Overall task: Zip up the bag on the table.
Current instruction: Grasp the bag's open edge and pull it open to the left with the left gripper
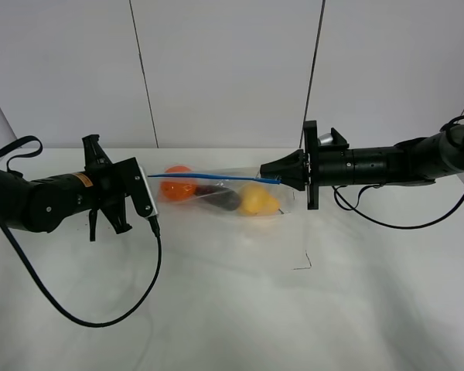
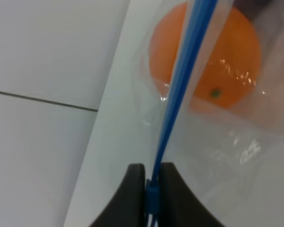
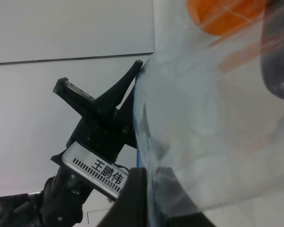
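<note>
Exterior high view: the bag [image 1: 216,185] sits on the table [image 1: 309,317] just toward 12 o'clock from the middle of the view. It is stretched between the two arms, with its blue zip strip [image 1: 213,177] running as a taut line along its upper edge. Through the clear plastic, an orange fruit [image 1: 178,184] lies at the bag's 9 o'clock end and a yellow fruit [image 1: 257,199] at its 3 o'clock end. A dark purple fruit [image 1: 220,199] lies between them.

The left gripper [image 1: 145,178] meets the strip at the 9 o'clock end. In the left wrist view, the left gripper [image 2: 151,172] has its two dark fingers pressed together on the strip [image 2: 180,85], clamping it. The orange fruit [image 2: 217,56] is close behind the plastic.

The right gripper [image 1: 272,176] takes the 3 o'clock end of the strip, its jaws drawn to a narrow point. In the right wrist view, the right gripper [image 3: 151,189] is clenched on the bag's edge, with crumpled plastic bunched over its fingers.

That same view shows a white label [image 3: 102,172] on the left arm's wrist unit, printed in black with the characters 王鹏伟 above a row of short bars. A small yellow sticker [image 1: 81,179] on the left arm is too small to read. Black cables [image 1: 100,321] trail over the table from both arms.
</note>
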### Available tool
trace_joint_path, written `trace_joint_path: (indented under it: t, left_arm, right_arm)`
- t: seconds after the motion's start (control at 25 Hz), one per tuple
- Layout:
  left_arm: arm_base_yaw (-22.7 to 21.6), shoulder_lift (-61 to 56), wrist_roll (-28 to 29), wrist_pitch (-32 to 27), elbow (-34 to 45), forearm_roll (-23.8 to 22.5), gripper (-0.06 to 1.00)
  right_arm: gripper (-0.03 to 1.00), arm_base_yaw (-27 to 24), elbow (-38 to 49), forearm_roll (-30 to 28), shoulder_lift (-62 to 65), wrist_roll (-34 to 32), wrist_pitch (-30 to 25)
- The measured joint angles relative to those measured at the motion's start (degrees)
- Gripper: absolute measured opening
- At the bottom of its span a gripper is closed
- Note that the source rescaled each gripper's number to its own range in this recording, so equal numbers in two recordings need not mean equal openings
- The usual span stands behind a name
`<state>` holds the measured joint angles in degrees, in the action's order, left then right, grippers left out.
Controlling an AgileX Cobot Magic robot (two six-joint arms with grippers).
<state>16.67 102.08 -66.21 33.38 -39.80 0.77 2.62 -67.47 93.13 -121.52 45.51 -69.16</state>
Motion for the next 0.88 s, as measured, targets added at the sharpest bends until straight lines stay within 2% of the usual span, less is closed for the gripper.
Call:
trace_joint_path:
  t: [0.32, 0.56, 0.88]
  left_arm:
    - [-0.59, 0.00, 0.00, -0.09, 0.00, 0.14, 0.00]
    - [-3.35, 0.00, -0.05, -0.09, 0.00, 0.14, 0.00]
    - [-3.61, 0.00, -0.09, -0.17, 0.00, 0.43, 0.00]
  right_arm:
    - [0.00, 0.00, 0.00, 0.00, 0.00, -0.02, 0.00]
    - [0.00, 0.00, 0.00, 0.00, 0.00, -0.14, -0.04]
    - [0.00, 0.00, 0.00, 0.00, 0.00, -0.13, -0.04]
